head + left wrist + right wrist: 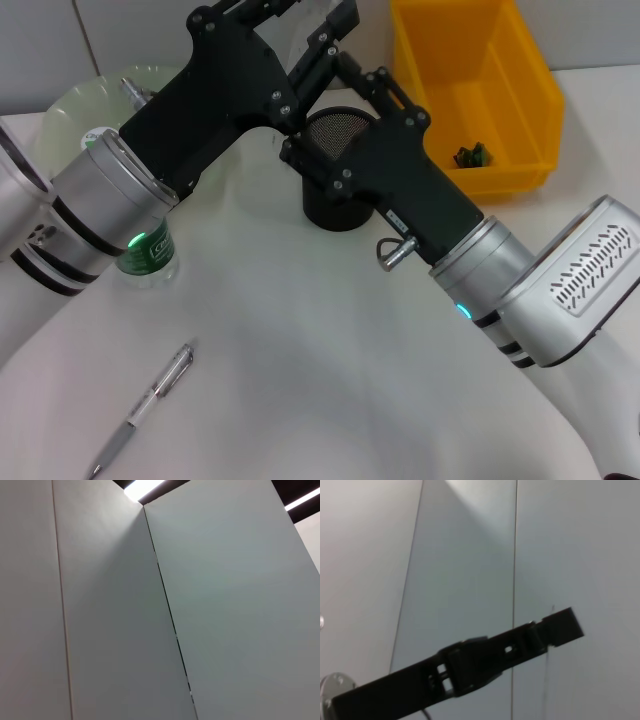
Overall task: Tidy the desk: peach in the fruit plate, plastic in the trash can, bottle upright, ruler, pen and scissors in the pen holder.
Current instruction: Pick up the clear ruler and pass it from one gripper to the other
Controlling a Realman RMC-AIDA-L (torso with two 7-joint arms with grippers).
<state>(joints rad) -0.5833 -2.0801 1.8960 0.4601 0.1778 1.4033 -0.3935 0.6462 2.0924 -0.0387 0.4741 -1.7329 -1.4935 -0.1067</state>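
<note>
The white table (330, 350) carries everything, and the black mesh pen holder (338, 170) near its far middle serves as the landmark. Both arms cross above the pen holder. The left claw (262, 10) reaches up past it toward the far wall, its tip cut off at the frame edge, so whether it is released or clenched cannot be told. The right claw (335, 30) rises just beyond the pen holder's far rim; its black fingers (340, 20) are partly open, and it holds nothing.

To the right of the pen holder, apart from it, stands the yellow trash can (520, 70) with a small dark green scrap (471, 156) on its floor. To the pen holder's far left sits the pale-green fruit plate (80, 110), partly hidden by the left arm. The bottle (148, 258) stands left of and nearer than the pen holder, mostly under the left wrist. The pen (145, 408) lies flat well in front of the pen holder, toward the left near edge.
</note>
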